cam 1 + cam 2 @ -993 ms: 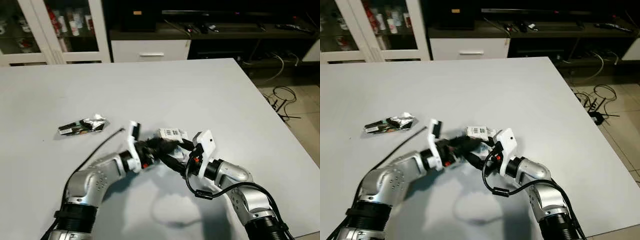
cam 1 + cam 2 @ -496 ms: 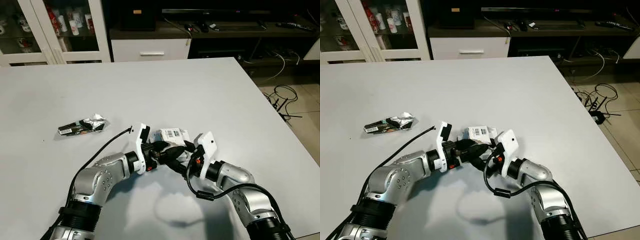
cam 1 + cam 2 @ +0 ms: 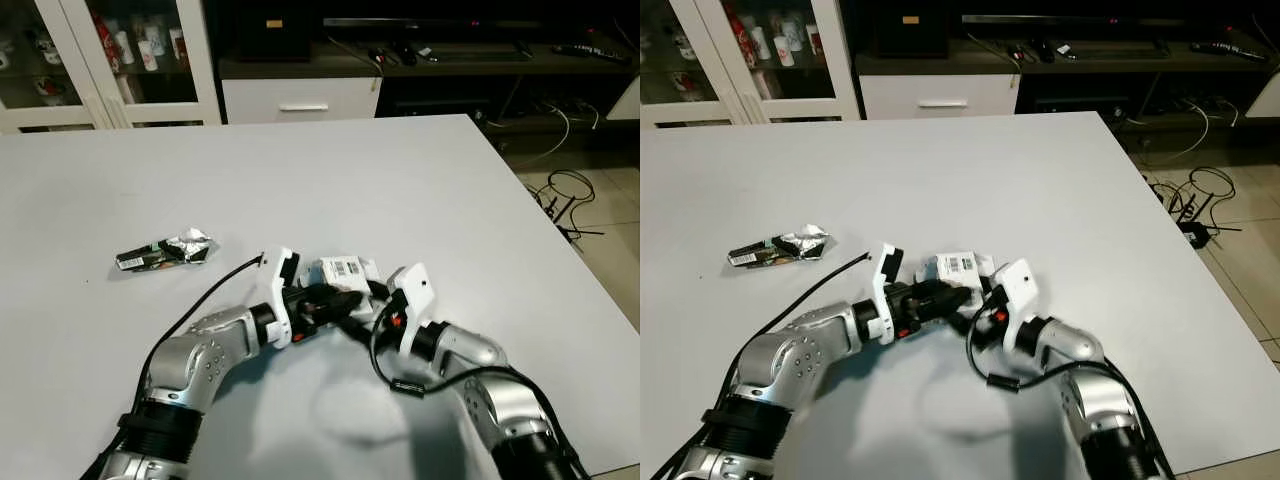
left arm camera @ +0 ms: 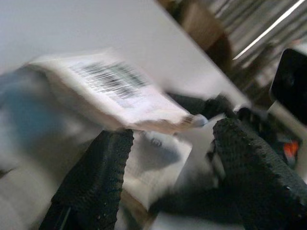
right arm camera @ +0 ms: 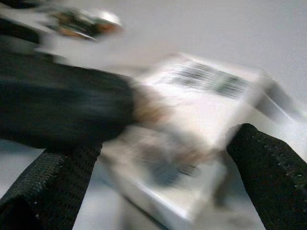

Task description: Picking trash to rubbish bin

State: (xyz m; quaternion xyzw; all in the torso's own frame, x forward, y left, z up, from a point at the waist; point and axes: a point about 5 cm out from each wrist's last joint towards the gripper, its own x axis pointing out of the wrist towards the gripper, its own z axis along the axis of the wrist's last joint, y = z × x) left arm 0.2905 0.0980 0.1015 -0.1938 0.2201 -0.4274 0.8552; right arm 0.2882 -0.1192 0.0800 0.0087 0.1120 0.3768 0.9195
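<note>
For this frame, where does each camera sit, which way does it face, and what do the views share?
Left eye: head, looking down at the white table; both silver arms meet at the barcoded white packet.
Right eye: same scene; crumpled foil wrapper lies apart.
Left wrist: along the left gripper, fingers spread at the packet.
Right wrist: along the right gripper, fingers spread, packet between.
Shared: the packet.

On the tabletop point(image 3: 420, 190), a white packet point(image 3: 345, 268) is met by the left tool point(image 3: 335, 298) and right tool point(image 3: 368, 300). A foil wrapper point(image 3: 165, 250) is seen well apart.
</note>
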